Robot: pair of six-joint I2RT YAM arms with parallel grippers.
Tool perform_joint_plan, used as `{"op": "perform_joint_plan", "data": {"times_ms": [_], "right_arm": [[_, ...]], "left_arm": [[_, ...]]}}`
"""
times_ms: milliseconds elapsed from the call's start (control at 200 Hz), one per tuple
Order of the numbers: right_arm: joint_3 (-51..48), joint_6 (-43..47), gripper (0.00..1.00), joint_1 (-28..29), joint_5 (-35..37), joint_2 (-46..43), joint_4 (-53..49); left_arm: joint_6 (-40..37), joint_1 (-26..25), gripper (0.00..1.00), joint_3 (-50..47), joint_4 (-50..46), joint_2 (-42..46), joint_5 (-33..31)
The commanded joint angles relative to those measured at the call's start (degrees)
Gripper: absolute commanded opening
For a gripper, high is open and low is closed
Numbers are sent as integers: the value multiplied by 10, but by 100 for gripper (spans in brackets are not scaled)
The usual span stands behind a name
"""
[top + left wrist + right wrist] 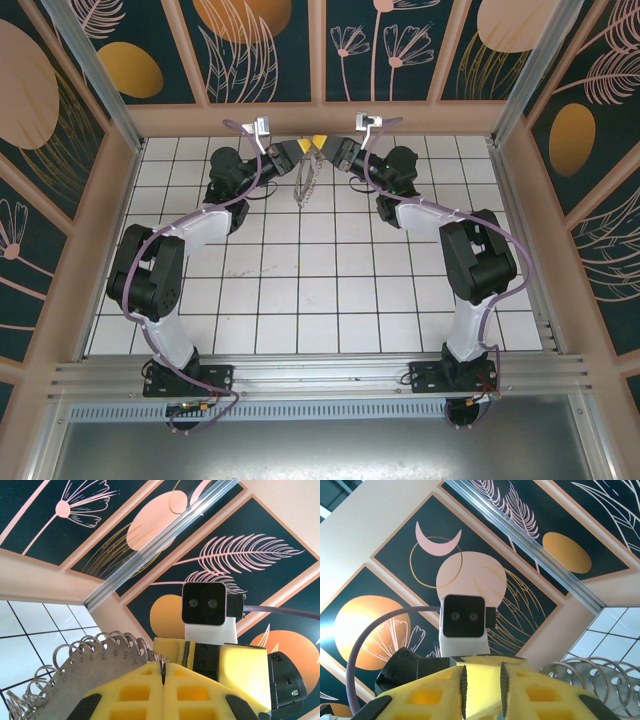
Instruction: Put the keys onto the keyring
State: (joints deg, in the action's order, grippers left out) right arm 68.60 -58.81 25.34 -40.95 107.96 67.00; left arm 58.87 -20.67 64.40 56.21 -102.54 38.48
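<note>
Pinched at its upper edge in the left gripper, between yellow foam fingers pressed tight together on the numbered metal strip — the keyring, hanging down above the white tiled table close to the far wall. Faced nose to nose by the right gripper — jaws parted by a narrow gap, with small rings of the loop just beside it.

Both arms reach far forward from their bases and bend in at the elbows, so they meet in the middle. The left gripper has its yellow fingers pressed tight together. The right gripper faces it nose to nose, its fingers a little apart.
</note>
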Motion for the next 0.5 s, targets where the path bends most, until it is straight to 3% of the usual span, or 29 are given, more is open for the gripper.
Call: {"op": "perform_joint_plan", "data": {"times_ms": [0, 120, 495], "right_arm": [[-14, 12, 26, 12, -14, -19, 2], [-24, 18, 32, 10, -10, -25, 0], [-66, 19, 32, -10, -1, -69, 16]], "left_arm": [[-12, -3, 0, 24, 26, 27, 8], [-13, -3, 0, 24, 26, 28, 10], [-30, -3, 0, 20, 15, 34, 22]]}}
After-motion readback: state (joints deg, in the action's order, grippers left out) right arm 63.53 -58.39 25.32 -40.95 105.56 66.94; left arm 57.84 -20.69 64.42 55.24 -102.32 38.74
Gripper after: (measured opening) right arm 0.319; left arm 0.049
